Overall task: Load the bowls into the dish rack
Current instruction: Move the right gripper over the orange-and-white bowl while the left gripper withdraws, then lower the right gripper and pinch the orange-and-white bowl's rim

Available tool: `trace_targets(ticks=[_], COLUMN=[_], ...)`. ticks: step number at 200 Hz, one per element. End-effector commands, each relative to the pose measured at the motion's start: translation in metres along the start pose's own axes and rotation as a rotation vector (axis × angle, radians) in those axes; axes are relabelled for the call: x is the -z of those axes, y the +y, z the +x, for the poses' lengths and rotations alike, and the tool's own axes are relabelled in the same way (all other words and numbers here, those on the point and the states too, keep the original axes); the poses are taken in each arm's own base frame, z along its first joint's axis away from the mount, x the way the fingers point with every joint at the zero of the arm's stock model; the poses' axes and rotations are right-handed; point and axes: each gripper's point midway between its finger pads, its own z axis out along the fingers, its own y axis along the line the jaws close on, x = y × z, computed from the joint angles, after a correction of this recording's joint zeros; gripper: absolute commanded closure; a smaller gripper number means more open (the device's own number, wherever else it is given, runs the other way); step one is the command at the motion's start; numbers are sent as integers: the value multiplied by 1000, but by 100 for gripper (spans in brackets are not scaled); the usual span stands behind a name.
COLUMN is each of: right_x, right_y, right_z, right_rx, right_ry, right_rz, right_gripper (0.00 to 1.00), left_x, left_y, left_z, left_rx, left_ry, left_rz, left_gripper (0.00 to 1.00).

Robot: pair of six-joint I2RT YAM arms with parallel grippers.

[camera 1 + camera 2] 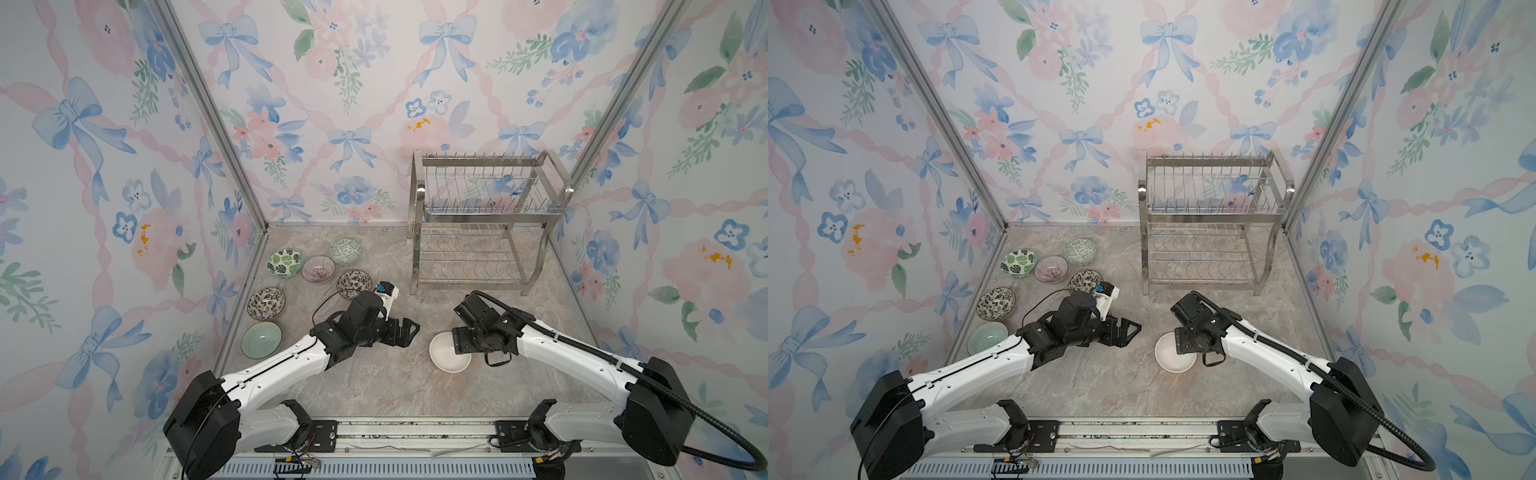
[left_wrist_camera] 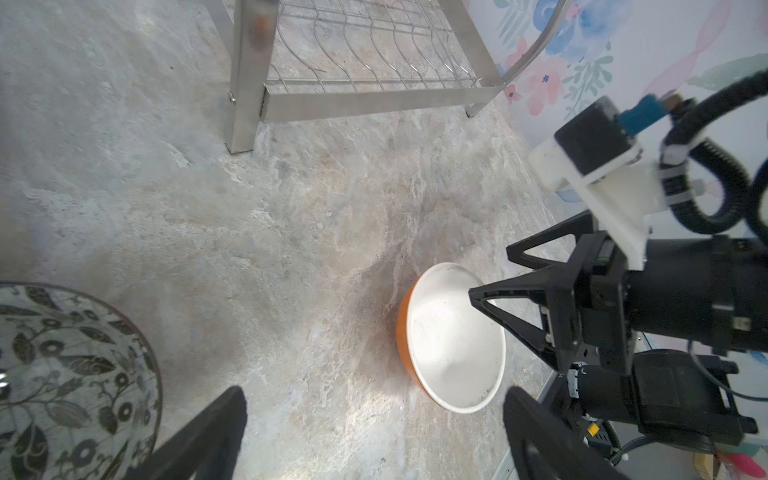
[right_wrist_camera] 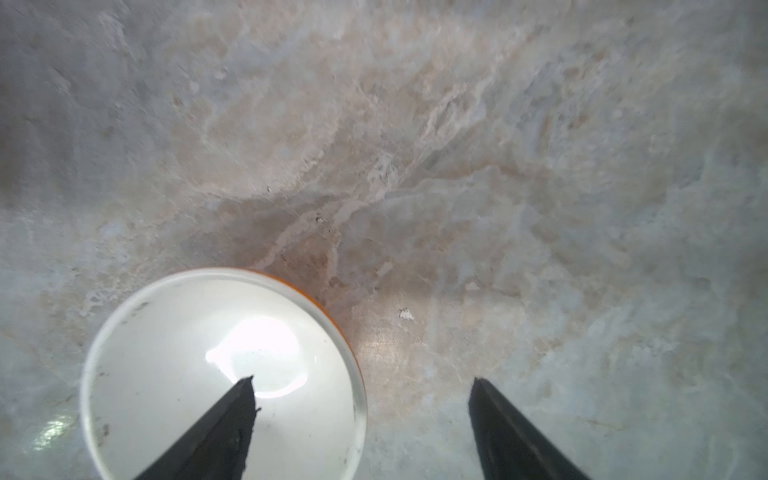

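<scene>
As our right gripper [image 3: 363,380] straddled the rim of the orange-sided white bowl [image 3: 166,353] near the front edge of the worktop [image 1: 365,386], jaws spread like those of the left gripper [image 1: 409,330], pickup seemed underway; next, a firm rim pinch.

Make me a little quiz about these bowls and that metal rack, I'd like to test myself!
1. How many bowls stand on the table?
2. True or false: the dish rack already holds a bowl.
3. The right gripper has one finger over the inside of a bowl and one outside its rim. Which bowl is it?
A. the purple-lined one
B. the white bowl with orange outside
C. the green-leaf one

Key:
1. Seven.
2. False: both tiers of the dish rack are empty.
3. B.
</scene>
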Motion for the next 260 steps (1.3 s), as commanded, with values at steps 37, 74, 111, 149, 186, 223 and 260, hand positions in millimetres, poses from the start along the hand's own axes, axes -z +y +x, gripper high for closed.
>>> trace_targets(ticks=[37, 74, 111, 149, 186, 223, 260], right_x=[-28, -28, -23, -27, -37, -42, -46], right_y=[4, -13, -30, -50, -73, -83, -88], right_z=[11, -4, -26, -40, -49, -52, -59], right_rx=[3, -36, -92, -105, -144, -159, -169], right_ry=[70, 64, 25, 38, 61, 25, 21], right_rz=[1, -12, -7, 41, 88, 126, 144], right_gripper=[38, 52, 67, 70, 68, 68, 68], left_x=[-2, -5, -11, -15, -23, -21, -20], left_y=[-5, 1, -8, -17, -27, -23, -22], left_z=[-2, -11, -23, -50, -52, -45, -40], left_rx=[35, 47, 14, -57, -70, -65, -83], left_ry=[-43, -77, -68, -101, -75, -76, -53], left_rz=[60, 21, 37, 19, 61, 60, 56], left_gripper=[2, 2, 2, 2, 2, 2, 2])
